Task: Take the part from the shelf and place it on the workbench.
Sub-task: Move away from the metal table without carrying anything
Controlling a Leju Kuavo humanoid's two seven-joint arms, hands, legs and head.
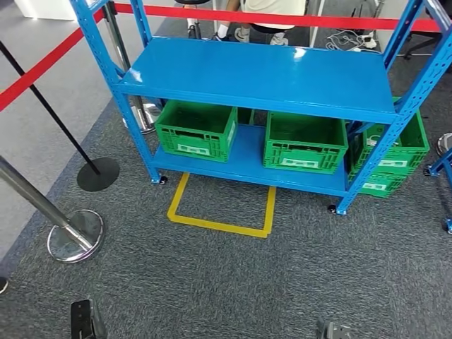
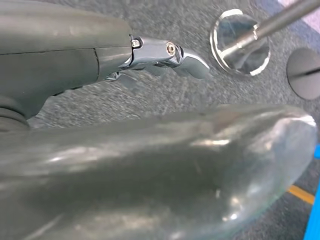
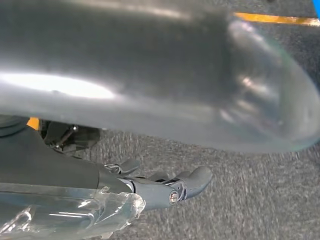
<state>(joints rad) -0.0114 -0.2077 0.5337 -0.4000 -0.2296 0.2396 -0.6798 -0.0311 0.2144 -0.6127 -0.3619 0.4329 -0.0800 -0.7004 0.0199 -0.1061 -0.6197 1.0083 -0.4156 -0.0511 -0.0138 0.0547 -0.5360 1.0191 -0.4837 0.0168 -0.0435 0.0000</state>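
A blue metal shelf (image 1: 256,78) stands ahead on grey carpet, its upper board bare. Two green crates (image 1: 196,129) (image 1: 304,142) sit on its lower board; I cannot make out a part inside them. My left hand (image 1: 85,321) and right hand (image 1: 333,330) hang low at the picture's bottom edge, well short of the shelf. In the left wrist view the left hand (image 2: 151,165) holds nothing, its fingers (image 2: 170,52) stretched out over the carpet. Seen from the right wrist, the right hand (image 3: 151,75) is likewise empty, with its fingers (image 3: 177,187) apart from the thumb.
A yellow taped rectangle (image 1: 221,224) marks the floor before the shelf. Chrome (image 1: 75,236) and black (image 1: 98,174) stanchion bases with red belts (image 1: 37,70) stand to the left. Stacked green crates (image 1: 397,159) sit at the right. A person's feet (image 1: 251,34) rest behind the shelf.
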